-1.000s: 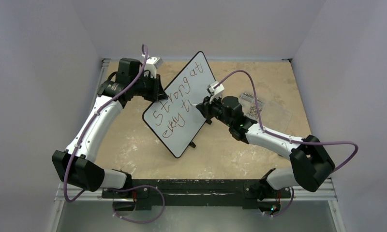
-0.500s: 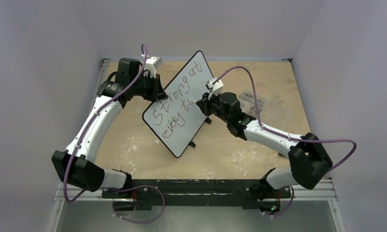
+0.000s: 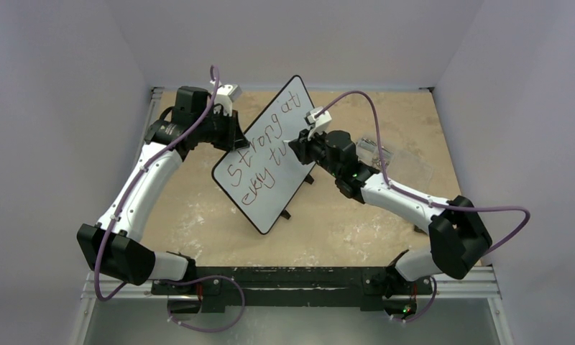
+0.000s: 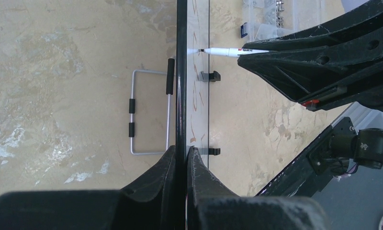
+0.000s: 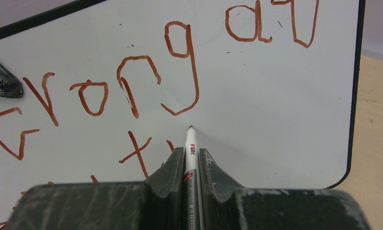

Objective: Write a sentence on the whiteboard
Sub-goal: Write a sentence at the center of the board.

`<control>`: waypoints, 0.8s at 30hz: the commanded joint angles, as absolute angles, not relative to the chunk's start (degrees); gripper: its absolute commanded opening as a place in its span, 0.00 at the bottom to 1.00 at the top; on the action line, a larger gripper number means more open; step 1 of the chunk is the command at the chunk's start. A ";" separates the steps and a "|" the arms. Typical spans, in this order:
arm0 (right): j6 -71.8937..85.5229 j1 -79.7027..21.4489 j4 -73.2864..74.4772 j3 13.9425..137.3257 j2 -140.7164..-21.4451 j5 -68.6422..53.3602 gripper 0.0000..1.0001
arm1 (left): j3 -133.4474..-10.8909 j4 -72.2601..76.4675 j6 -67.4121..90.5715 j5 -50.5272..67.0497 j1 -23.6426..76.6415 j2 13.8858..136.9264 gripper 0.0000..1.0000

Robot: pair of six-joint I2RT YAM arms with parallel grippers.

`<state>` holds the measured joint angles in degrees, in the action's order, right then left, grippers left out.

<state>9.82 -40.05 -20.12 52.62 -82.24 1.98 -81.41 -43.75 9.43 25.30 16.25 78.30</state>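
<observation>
Whiteboard [image 3: 267, 154] sits mid-frame in the top view, propped up tilted, its upper-left rim pinched in the left gripper [image 4: 184, 151]. The marker [image 5: 190, 139] is clamped tight in the right gripper [image 5: 191, 153], with its tip set just under the "g" of the sentence [image 5: 132, 91]. With too much push, the board could be twisted out of that thin pinch, or the new stroke run into the line above.

Left tool [image 4: 185, 151]: clamped on whiteboard [image 3: 268, 203] edge, arm stretched forward. Right tool [image 5: 190, 151]: clamped on marker [image 5: 191, 153], arm bent, reaching inward.
</observation>
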 commanded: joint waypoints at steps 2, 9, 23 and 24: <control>9.94 -40.17 -21.40 55.41 -82.97 1.17 0.00 | -81.74 -41.15 5.98 22.66 16.33 76.37 0.00; 10.86 -40.15 -22.16 53.69 -83.48 0.38 0.00 | -81.74 -41.16 5.94 22.57 16.35 76.07 0.00; 12.48 -40.17 -22.67 48.53 -82.72 0.13 0.00 | -81.74 -41.25 5.83 22.16 16.35 75.77 0.00; 12.49 -40.17 -22.71 48.30 -82.71 0.15 0.00 | -81.74 -41.27 5.83 22.18 16.35 75.81 0.00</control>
<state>11.25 -39.94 -21.93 49.67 -82.59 1.93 -81.41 -43.88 9.54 24.77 16.25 78.28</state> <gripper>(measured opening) 0.090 0.069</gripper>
